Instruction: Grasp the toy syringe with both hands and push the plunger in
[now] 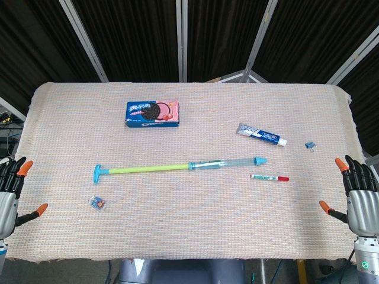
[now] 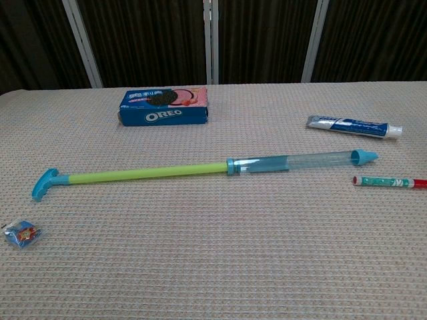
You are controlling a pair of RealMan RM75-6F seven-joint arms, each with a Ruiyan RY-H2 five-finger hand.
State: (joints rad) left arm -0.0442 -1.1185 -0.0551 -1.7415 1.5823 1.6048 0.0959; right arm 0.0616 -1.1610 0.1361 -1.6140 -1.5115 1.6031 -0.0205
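Observation:
The toy syringe (image 1: 177, 167) (image 2: 200, 170) lies flat across the middle of the table. Its clear blue barrel points right to a blue tip (image 1: 260, 160) (image 2: 364, 157). Its yellow-green plunger rod is drawn far out to the left and ends in a blue T-handle (image 1: 98, 173) (image 2: 45, 184). My left hand (image 1: 10, 192) hovers at the table's left edge, fingers spread, holding nothing. My right hand (image 1: 358, 198) stands at the right edge, likewise spread and empty. Both hands are far from the syringe and appear only in the head view.
An Oreo box (image 1: 153, 113) (image 2: 164, 107) sits behind the syringe. A toothpaste tube (image 1: 262, 134) (image 2: 353, 125) and a red-capped marker (image 1: 269, 177) (image 2: 389, 181) lie at the right. A small wrapped candy (image 1: 98, 203) (image 2: 24, 233) lies front left, a tiny blue clip (image 1: 309, 145) far right.

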